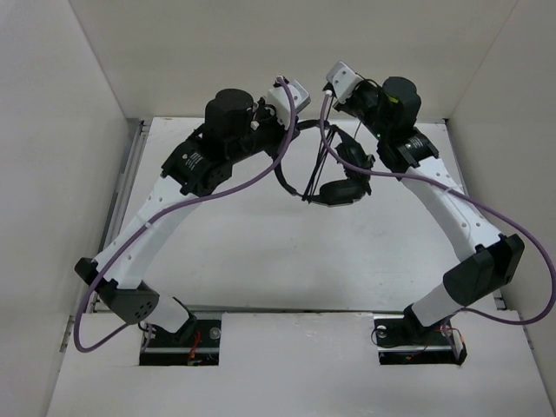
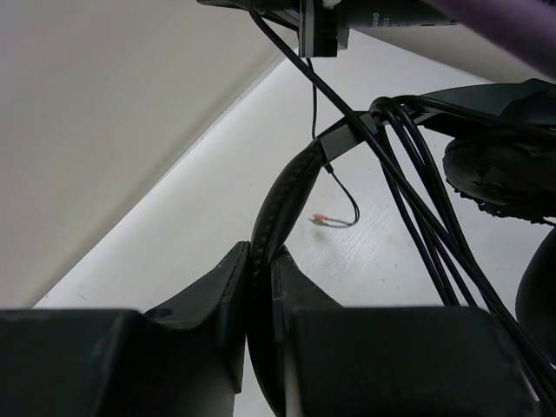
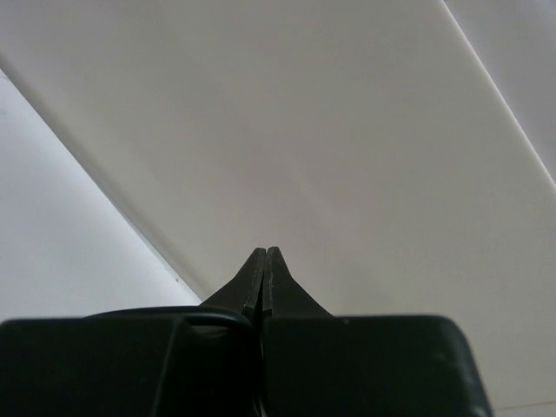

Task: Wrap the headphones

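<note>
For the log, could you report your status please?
Left pincer shut on headphones at headband. Right pincer shut. Cable partly wrapped, plug on table. Nothing obstructing.

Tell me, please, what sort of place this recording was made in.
Probably a robot-lab test cell: white panels wall in a white table, the left arm and right arm are bolted at its near edge, and the left gripper pinches the headphones by the headband.

There is one pair of headphones [image 1: 334, 187], with one headband [image 2: 282, 204] and two earcups [image 1: 340, 193]. There are two robot arms: the left arm [image 1: 165, 217] is left of the headphones and the right arm [image 1: 452, 208] is right of them. There are two grippers, the left gripper [image 2: 259, 278] and the right gripper [image 3: 264, 269]. There are two purple cables [image 1: 234, 184]. One plug with a red tip [image 2: 320, 219] lies near the headphones.
</note>
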Available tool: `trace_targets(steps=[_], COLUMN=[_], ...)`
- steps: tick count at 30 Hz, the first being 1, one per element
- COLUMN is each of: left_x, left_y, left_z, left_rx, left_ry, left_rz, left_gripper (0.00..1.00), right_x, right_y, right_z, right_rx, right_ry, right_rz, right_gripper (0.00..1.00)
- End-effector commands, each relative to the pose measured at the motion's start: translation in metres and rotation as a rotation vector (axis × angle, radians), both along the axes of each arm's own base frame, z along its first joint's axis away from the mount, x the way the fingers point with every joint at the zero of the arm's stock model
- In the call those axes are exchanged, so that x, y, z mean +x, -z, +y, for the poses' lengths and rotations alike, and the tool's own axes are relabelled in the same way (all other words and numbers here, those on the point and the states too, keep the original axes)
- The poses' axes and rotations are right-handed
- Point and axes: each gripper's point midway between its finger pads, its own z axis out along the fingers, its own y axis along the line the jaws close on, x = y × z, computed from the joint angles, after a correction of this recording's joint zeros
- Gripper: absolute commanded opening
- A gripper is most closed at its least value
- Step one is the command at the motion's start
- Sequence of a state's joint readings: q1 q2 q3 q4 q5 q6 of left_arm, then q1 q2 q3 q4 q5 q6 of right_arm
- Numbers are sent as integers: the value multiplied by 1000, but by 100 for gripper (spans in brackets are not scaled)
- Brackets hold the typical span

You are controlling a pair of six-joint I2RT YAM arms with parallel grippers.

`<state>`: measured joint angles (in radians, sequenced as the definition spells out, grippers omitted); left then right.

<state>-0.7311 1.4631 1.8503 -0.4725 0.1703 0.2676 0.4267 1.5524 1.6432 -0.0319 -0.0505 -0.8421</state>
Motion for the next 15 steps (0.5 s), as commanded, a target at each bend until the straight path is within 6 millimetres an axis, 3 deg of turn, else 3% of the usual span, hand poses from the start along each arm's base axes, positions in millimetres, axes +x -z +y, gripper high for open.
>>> trace_targets(steps=[1, 5, 10, 15], left_x=[-20, -17, -20, -24], left_y=[-27, -23, -32, -48], left_z=[-6, -4, -4, -4], left_rx=[-72, -68, -85, -111], left_ry=[84, 75, 84, 102], left_rz=[-19, -13, -21, -34], left_gripper=[0, 0, 0, 0], right_x=[0, 0, 6, 9], right_y=[-33, -42, -24, -7], right_z=[-19, -30, -40, -36], right_rx=[105, 145, 144, 170], right_ry=[38, 55, 71, 43], right_rz=[-59, -71, -40, 7], right_gripper=[0, 0, 0, 3])
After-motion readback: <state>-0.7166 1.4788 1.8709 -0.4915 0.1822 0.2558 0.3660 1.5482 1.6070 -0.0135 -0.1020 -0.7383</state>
